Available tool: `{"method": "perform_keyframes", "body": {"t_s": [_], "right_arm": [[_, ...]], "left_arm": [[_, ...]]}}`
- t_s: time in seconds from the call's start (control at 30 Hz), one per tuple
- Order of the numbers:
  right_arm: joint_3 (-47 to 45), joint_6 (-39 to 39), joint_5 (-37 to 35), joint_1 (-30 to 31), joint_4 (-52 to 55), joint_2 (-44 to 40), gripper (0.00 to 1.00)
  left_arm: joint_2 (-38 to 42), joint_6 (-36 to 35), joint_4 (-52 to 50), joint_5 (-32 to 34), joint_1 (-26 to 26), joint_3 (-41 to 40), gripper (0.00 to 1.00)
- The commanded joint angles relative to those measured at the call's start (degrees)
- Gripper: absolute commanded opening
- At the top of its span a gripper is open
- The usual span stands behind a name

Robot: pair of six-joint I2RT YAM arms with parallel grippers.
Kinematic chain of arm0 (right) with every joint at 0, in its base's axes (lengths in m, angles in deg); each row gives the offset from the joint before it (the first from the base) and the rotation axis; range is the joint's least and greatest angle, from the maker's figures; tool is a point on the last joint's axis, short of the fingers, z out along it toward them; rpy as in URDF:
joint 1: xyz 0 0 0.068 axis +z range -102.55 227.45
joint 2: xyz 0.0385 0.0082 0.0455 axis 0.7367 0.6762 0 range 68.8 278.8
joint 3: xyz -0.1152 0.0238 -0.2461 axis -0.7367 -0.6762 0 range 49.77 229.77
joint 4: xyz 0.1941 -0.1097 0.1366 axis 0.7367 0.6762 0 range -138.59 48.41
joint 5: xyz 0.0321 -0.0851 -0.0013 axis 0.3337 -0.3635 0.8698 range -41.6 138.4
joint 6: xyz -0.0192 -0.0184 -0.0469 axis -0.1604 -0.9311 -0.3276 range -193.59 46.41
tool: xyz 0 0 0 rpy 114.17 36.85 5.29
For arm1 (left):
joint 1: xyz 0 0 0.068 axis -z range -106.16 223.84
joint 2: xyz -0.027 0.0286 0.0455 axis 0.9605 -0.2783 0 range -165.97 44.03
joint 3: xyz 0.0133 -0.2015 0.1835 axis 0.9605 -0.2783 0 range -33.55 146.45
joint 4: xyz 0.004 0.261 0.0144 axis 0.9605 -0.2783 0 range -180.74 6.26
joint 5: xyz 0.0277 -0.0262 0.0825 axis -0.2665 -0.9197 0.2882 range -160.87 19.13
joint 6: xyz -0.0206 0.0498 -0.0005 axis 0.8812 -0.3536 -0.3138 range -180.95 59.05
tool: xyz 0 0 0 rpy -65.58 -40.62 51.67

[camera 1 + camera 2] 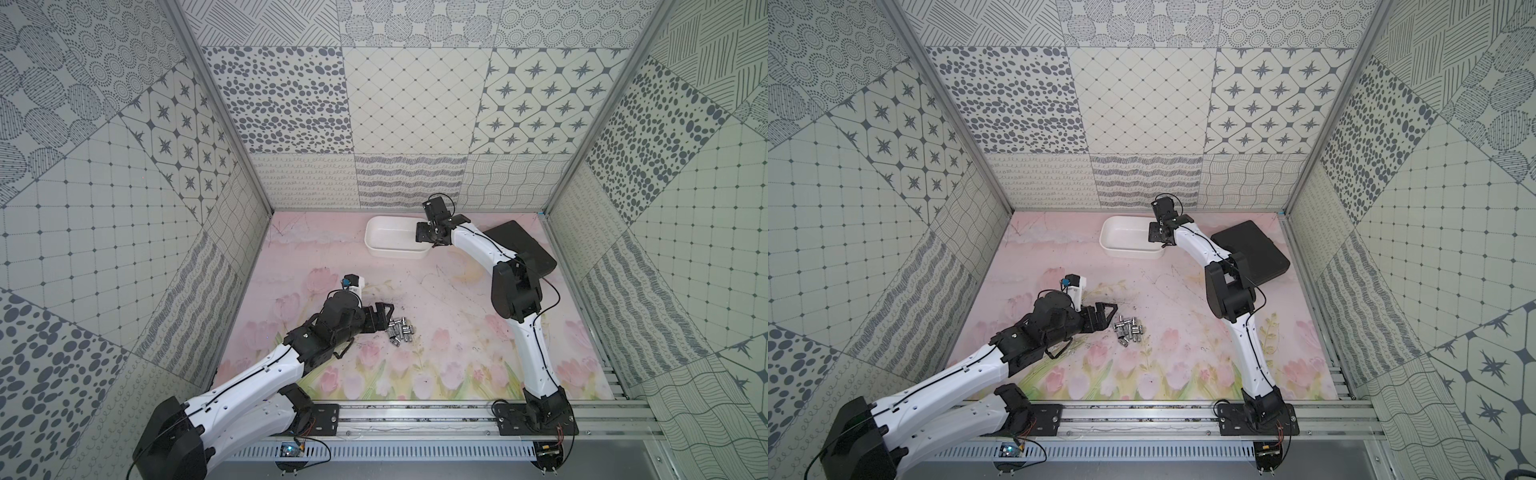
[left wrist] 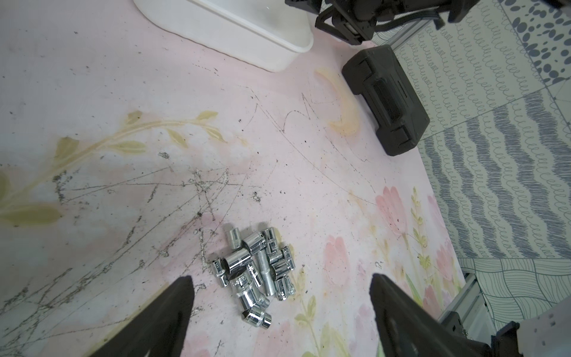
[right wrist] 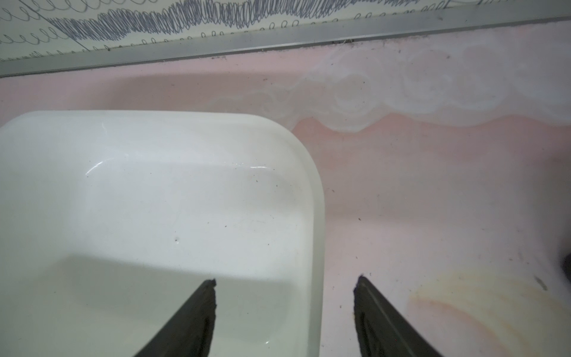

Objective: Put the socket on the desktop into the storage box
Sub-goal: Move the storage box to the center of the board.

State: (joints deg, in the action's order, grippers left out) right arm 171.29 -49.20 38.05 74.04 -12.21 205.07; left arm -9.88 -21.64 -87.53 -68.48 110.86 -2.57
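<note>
Several chrome sockets (image 1: 400, 331) (image 1: 1130, 331) lie in a small pile on the pink flowered desktop, left of centre. My left gripper (image 1: 388, 318) (image 2: 280, 278) hovers low just left of the pile, open, and the sockets (image 2: 256, 272) lie between and ahead of its fingers. The white storage box (image 1: 395, 252) (image 1: 1129, 251) (image 2: 247, 34) stands at the back. Above its right end is my right gripper (image 1: 430, 239) (image 3: 285, 279), open, one finger over the inside and one outside the rim (image 3: 315, 185). The box floor that shows is bare.
A flat black hard-shell case (image 1: 523, 245) (image 1: 1254, 249) (image 2: 386, 99) lies at the back right, partly under my right arm. Patterned walls close in three sides, with a metal rail (image 3: 278, 40) just behind the box.
</note>
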Motion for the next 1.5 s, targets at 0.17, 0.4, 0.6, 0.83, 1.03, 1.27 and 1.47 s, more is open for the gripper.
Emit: {"method": "perform_keyframes", "body": {"t_s": [0.17,0.4,0.6,0.83,1.03,1.27,1.47], "right_arm": [[7.3,1.6,-3.6,-0.3,3.6,4.5,0.51],[10.2,1.8,-5.5,-0.4,6.4,7.0,0.43],[11.5,1.7,-5.9,-0.5,7.4,7.9,0.27],[13.0,1.9,-5.7,-0.5,8.4,8.7,0.11],[12.7,2.1,-5.4,-0.5,9.1,8.2,0.03],[7.7,1.2,-2.3,-0.5,9.4,3.1,0.0],[-11.7,-0.5,0.3,0.0,1.9,-11.4,0.0]], "left_arm": [[0.5,0.0,-2.7,6.9,0.1,0.4,0.93],[0.8,0.9,-3.2,8.0,0.2,0.2,0.92],[0.9,1.2,-3.1,8.5,0.1,0.0,0.92],[0.5,1.1,-3.4,8.4,0.2,0.3,0.92],[0.9,1.3,-3.7,8.8,0.3,0.3,0.92],[2.3,1.4,-5.2,9.6,0.2,0.8,0.92],[4.8,2.0,-6.1,10.7,0.3,0.3,0.91]]}}
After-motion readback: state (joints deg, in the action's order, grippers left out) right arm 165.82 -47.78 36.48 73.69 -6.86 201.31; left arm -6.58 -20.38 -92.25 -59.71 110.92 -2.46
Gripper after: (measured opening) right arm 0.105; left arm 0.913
